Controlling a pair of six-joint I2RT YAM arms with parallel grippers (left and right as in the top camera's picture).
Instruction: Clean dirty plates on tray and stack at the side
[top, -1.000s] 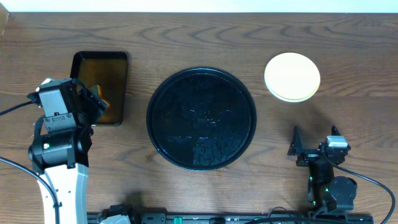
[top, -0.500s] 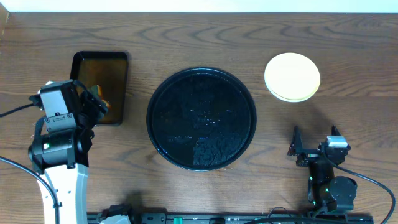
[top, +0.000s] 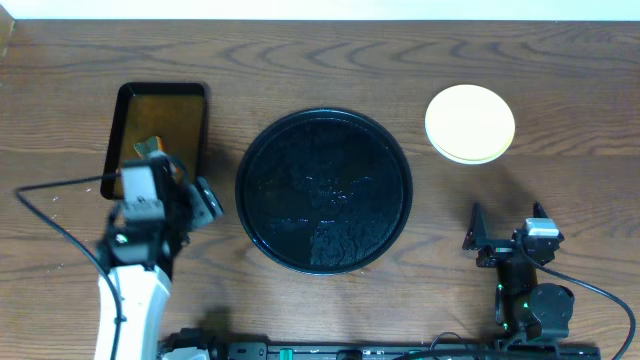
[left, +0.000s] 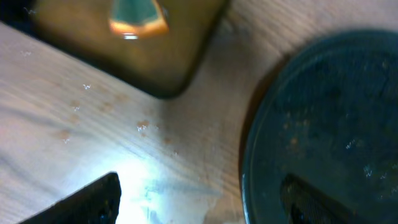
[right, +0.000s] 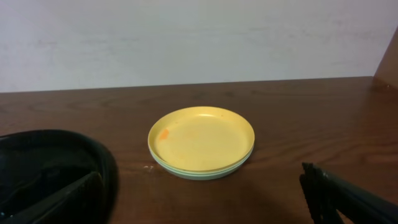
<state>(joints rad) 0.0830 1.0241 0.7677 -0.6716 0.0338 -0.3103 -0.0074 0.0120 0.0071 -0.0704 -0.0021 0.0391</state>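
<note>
Stacked plates (right: 201, 142) beside black tray (right: 56, 163)

One round tray (top: 324, 190) is sitting centrally. One rectangular tray (top: 165, 110) at ten o'clock is holding one orange-and-teal object (left: 138, 18). At two o'clock, one yellow plate (right: 202, 137) is covering at least one mint plate (right: 199, 175).

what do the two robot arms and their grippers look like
The left arm has a white link, black joints and a thin black cable. The right arm is black with green lights and a black cable. The left gripper and right gripper have dark fingers.
</note>
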